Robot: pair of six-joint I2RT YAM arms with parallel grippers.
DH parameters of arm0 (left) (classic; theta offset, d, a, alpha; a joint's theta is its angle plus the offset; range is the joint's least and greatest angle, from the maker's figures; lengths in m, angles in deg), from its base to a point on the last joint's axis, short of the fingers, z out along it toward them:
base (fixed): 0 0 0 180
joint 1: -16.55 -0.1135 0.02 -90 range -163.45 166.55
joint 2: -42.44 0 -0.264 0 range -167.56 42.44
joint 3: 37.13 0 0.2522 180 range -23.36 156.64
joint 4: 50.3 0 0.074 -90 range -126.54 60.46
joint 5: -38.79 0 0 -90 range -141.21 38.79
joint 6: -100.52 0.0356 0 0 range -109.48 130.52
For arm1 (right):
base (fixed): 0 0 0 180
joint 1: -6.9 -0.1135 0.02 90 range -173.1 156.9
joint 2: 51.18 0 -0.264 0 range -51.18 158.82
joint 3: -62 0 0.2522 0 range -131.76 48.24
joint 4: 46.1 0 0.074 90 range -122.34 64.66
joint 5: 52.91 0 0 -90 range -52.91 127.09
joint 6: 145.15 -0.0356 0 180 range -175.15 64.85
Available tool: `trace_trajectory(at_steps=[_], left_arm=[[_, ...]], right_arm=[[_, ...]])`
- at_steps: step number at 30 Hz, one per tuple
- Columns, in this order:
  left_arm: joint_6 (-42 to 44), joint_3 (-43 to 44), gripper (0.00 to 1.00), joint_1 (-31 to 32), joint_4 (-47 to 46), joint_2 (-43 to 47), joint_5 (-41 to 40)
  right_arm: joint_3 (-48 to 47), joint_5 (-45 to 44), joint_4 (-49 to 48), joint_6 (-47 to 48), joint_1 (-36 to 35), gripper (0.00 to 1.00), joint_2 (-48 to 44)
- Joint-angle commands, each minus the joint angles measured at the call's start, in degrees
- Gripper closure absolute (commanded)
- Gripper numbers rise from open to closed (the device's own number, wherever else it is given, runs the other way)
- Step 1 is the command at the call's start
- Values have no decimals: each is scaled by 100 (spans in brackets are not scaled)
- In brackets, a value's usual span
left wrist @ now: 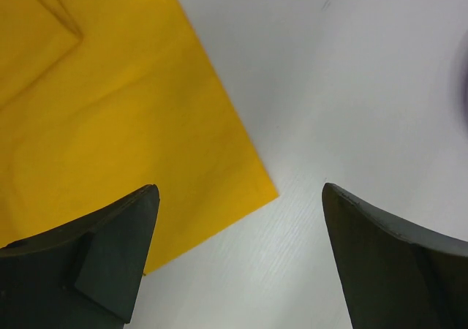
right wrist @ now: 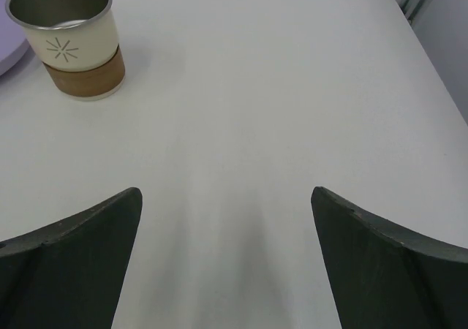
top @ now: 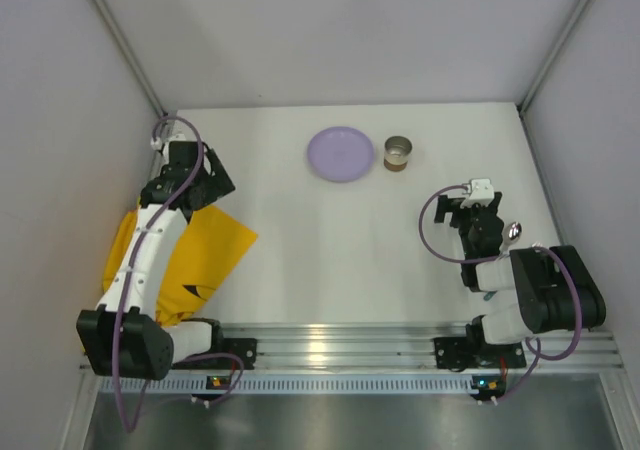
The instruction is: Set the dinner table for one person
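The white dinner table [top: 300, 240] fills the top view. A lilac plate [top: 340, 154] lies at the far middle, with a steel cup with a cream and brown sleeve [top: 398, 153] just right of it. My left gripper [top: 218, 182] is open and empty above the table, by the far corner of a yellow cloth [top: 205, 255]. In the left wrist view the gripper [left wrist: 240, 190] hangs over the cloth's corner [left wrist: 110, 110]. My right gripper [top: 470, 205] is open and empty, low over bare table [right wrist: 292, 88]. The cup [right wrist: 73, 36] stands well ahead of it [right wrist: 225, 191], to the left.
A shiny spoon-like piece [top: 513, 232] lies by the right arm, partly hidden by it. The plate's edge [right wrist: 7, 47] shows left of the cup. Grey walls close the table on the left, right and far sides. A metal rail [top: 340, 345] runs along the near edge.
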Motion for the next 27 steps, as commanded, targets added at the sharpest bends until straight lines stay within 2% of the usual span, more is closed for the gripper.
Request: trace_trajectory(at_steps=[1, 8, 18, 27], left_arm=[[-179, -47, 2, -16, 787, -286, -170], [-91, -214, 2, -16, 699, -1278, 32], [-346, 242, 4, 1, 814, -2861, 209], [-504, 445, 2, 10, 682, -3548, 120]], right_arm=[[-157, 56, -287, -71, 87, 0, 8], [-157, 56, -278, -71, 78, 0, 8], [-157, 64, -278, -62, 87, 0, 8], [-165, 73, -269, -62, 87, 0, 8]])
